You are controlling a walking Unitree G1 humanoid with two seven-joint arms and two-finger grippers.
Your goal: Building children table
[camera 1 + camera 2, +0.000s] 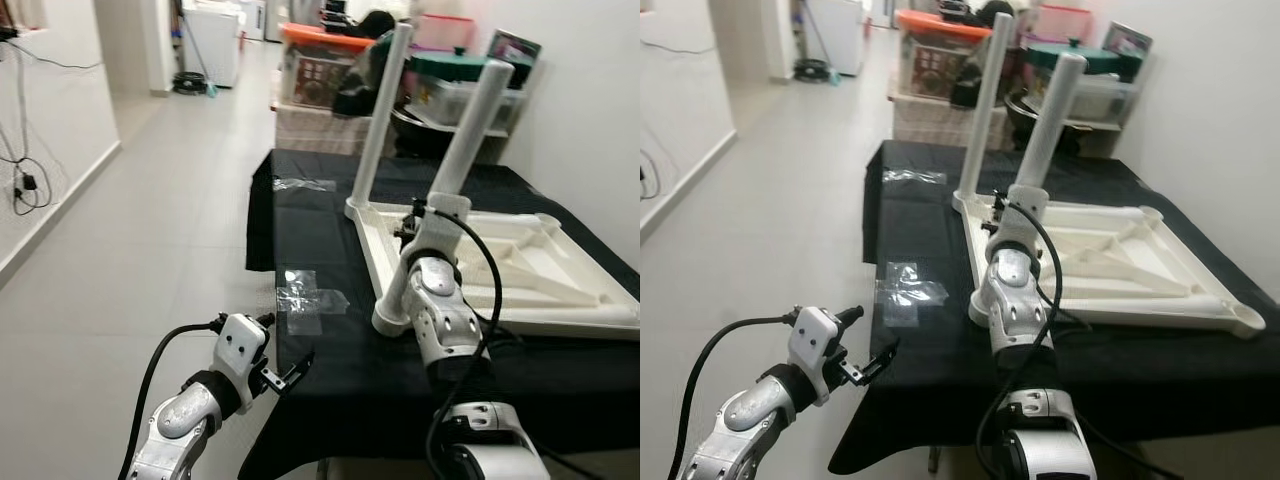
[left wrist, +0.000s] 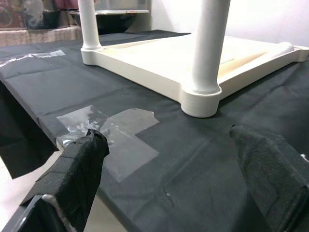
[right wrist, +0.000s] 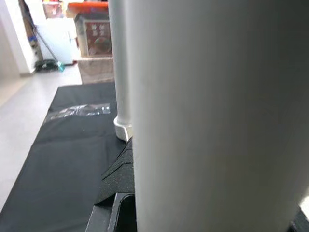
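Two arms were in view. Nearest, the left gripper (image 1: 290, 375) hung low at the near left corner of the black cloth (image 1: 330, 390), its arm bent at the elbow and pointing inward toward the cloth edge. Its fingers (image 2: 79, 162) were spread wide with nothing between them; one fingertip sat just over the cloth edge, beside a patch of clear tape (image 2: 113, 130).

Further in, the right arm (image 1: 440, 310) rose steeply from the near edge of the cloth and reached up to the near leg (image 1: 470, 125). The right gripper (image 1: 425, 222) sat at the lower part of that leg, clamped on it; in the right wrist view the leg (image 3: 217, 116) stood hard against the camera with a black finger (image 3: 118, 176) at its side. The arm and its cable hid part of the leg.

The table (image 1: 520, 270) lay upside down on the cloth, top face down, ribs up. Both legs stood upright along its left edge. The far leg (image 1: 380, 110) stood at the far left corner.

Beyond, a second tape strip (image 1: 303, 184) lay on the cloth. Boxes (image 1: 320, 70) and bins stood behind.
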